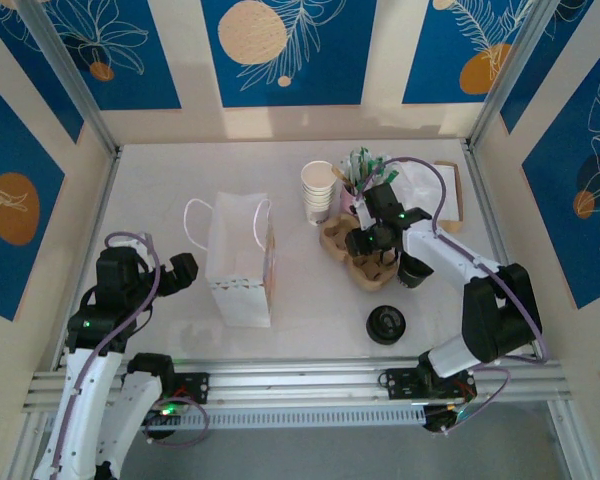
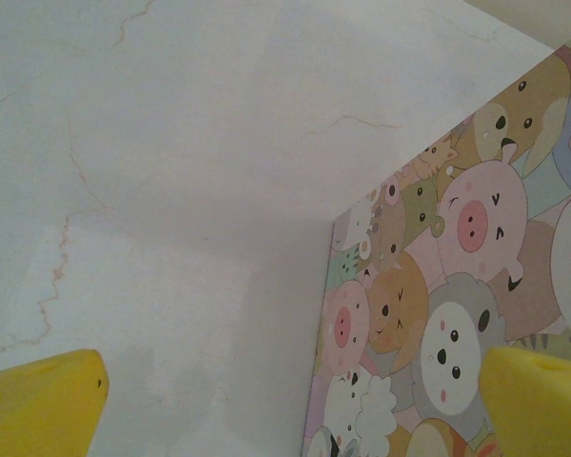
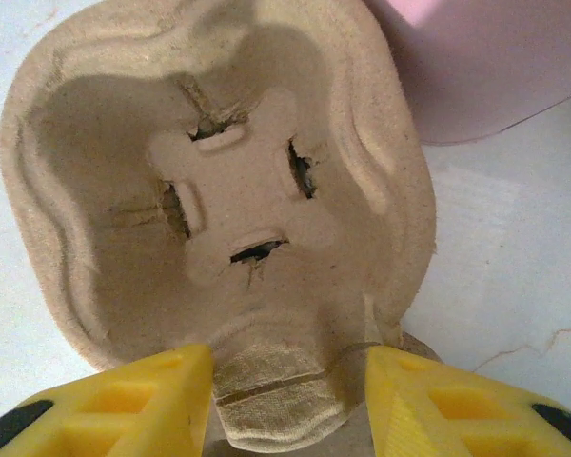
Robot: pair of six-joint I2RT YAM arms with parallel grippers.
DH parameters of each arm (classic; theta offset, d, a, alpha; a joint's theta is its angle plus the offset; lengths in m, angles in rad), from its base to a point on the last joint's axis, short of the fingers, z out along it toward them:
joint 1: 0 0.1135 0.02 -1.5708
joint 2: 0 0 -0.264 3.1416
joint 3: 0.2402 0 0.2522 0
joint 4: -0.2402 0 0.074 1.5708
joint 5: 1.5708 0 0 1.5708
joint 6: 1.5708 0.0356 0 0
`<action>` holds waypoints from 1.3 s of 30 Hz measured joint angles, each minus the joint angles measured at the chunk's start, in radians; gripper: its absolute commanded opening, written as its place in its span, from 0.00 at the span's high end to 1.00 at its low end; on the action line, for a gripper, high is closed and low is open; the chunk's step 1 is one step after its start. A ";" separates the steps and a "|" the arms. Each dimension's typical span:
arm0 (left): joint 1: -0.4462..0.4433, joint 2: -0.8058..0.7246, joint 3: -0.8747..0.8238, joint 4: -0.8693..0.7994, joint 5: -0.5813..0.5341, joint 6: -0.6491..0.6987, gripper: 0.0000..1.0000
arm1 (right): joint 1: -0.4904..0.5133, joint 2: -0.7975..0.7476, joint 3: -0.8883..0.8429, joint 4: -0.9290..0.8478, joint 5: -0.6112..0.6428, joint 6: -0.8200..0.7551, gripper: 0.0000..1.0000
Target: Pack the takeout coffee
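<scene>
When we look down from above, we see the brown cup carrier (image 1: 366, 274) lying on the white table (image 1: 160, 190), a bit right of the middle. The right gripper (image 1: 368, 240) is down on top of it. From the right wrist, its two yellow fingers (image 3: 124, 405) stand about half open. One is on each side of the thin middle part of the carrier, right up against it. We cannot tell if they are squeezing it or only touching it. A pink tub (image 3: 495, 67) sits just beside the carrier. A stack of white paper cups (image 1: 318, 190) stands near the carrier's far end, and a black lid (image 1: 386, 324) lies on the table closer to us. The white paper bag (image 1: 238, 262) stands upright in the middle of the table, apart from the carrier. The left gripper (image 1: 185, 270) hangs just to the left of the bag, with its jaws as wide as they go and nothing in them. From the left wrist we see cartoon animals on the bag's side.
</scene>
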State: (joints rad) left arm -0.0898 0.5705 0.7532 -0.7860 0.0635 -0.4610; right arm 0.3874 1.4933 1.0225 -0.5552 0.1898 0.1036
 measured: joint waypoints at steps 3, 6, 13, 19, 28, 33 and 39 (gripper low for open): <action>0.000 0.000 0.000 0.001 0.000 0.000 0.00 | 0.006 0.003 0.000 0.003 0.000 0.000 0.52; 0.000 0.000 0.000 0.001 0.000 0.000 0.00 | 0.013 0.003 -0.002 0.010 0.000 0.000 0.51; 0.000 0.000 0.000 0.001 0.000 0.000 0.00 | 0.019 0.003 -0.004 0.015 -0.009 0.000 0.50; 0.000 0.000 -0.001 0.001 0.000 0.000 0.00 | 0.021 -0.002 -0.024 0.023 -0.035 0.000 0.50; 0.000 0.001 -0.001 0.001 0.000 0.000 0.00 | 0.029 -0.017 -0.028 0.025 -0.033 -0.009 0.52; 0.000 0.001 -0.001 0.001 0.000 0.000 0.00 | 0.046 -0.002 -0.028 0.025 -0.006 -0.018 0.52; 0.000 0.001 -0.001 0.001 0.001 0.000 0.00 | 0.050 0.007 -0.024 0.024 0.006 -0.026 0.59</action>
State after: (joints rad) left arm -0.0898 0.5713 0.7525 -0.7849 0.0643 -0.4610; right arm 0.4370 1.5002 0.9985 -0.5316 0.1955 0.0776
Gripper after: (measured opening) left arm 0.999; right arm 0.451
